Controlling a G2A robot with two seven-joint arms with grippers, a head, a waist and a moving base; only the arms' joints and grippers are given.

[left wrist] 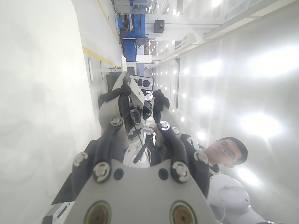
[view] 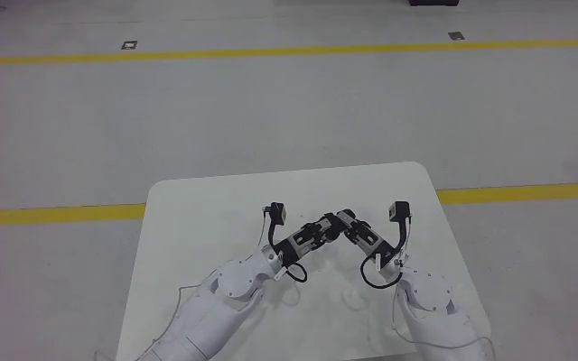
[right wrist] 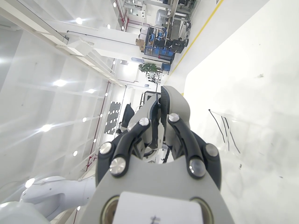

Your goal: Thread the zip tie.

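Above the middle of the white table (view: 208, 208) my two grippers meet tip to tip. My left gripper (view: 318, 229) comes in from the near left, and its fingers stand apart (left wrist: 142, 89). Between them I see the tip of my right gripper (left wrist: 137, 110) close ahead. A thin black strand, apparently the zip tie (left wrist: 140, 138), hangs from that tip. My right gripper (view: 341, 219) has its pads pressed together (right wrist: 160, 99); the zip tie's end between them is hidden.
A few spare black zip ties (right wrist: 224, 129) lie on the table beyond the right gripper, on what looks like a clear sheet. The table's rounded far edge (view: 289, 171) borders a grey floor with yellow lines.
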